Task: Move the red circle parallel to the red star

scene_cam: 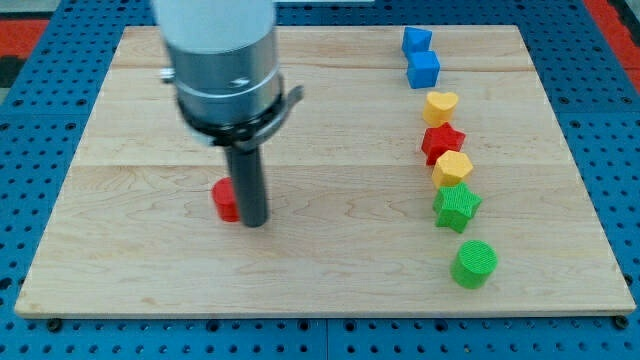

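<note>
The red circle (225,199) lies on the wooden board at the view's left of centre, partly hidden behind my rod. My tip (253,222) rests on the board touching the circle's right side. The red star (442,139) sits in a column of blocks at the view's right, far to the right of the circle and a little higher in the view.
The right column holds, from top to bottom, two blue blocks (417,42) (423,70), a yellow block (441,105), the red star, a yellow block (452,167), a green star (456,207) and a green circle (473,263). The board's bottom edge (320,312) is near.
</note>
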